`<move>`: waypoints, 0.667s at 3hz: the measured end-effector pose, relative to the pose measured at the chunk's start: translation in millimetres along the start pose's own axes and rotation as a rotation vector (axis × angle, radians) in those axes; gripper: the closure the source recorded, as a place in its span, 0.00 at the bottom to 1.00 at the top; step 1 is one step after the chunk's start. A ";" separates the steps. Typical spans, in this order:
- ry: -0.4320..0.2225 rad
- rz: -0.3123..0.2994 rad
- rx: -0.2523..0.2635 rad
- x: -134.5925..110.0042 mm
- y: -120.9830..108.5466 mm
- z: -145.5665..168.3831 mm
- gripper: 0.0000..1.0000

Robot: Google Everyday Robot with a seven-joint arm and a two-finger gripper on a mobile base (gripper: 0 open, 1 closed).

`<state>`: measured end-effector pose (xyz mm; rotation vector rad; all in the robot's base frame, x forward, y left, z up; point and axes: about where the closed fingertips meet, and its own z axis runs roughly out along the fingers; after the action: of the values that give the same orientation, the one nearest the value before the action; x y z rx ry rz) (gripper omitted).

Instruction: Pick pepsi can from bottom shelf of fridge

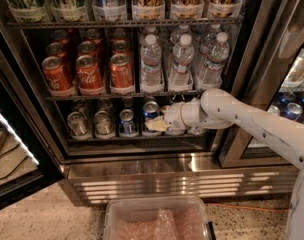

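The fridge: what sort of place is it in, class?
Probably a shop or canteen: a display fridge with rows of Coca-Cola cans and water bottles. The gripper is at the pepsi can just above the bottom shelf.

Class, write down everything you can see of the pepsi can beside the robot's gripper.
The pepsi can is small and blue with a silver top and rim, seemingly metal. It is held upright just above the bottom shelf of the fridge, right of another blue can. The gripper is at its lower right side and hides part of it as it holds the can up.
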<state>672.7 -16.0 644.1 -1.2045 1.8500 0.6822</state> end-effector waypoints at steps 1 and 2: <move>-0.004 0.001 -0.002 1.2 0.6 -0.9 1.00; -0.061 0.035 -0.038 -0.9 16.2 -36.5 1.00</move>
<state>645.9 -37.6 664.2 -1.1650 1.8187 0.7687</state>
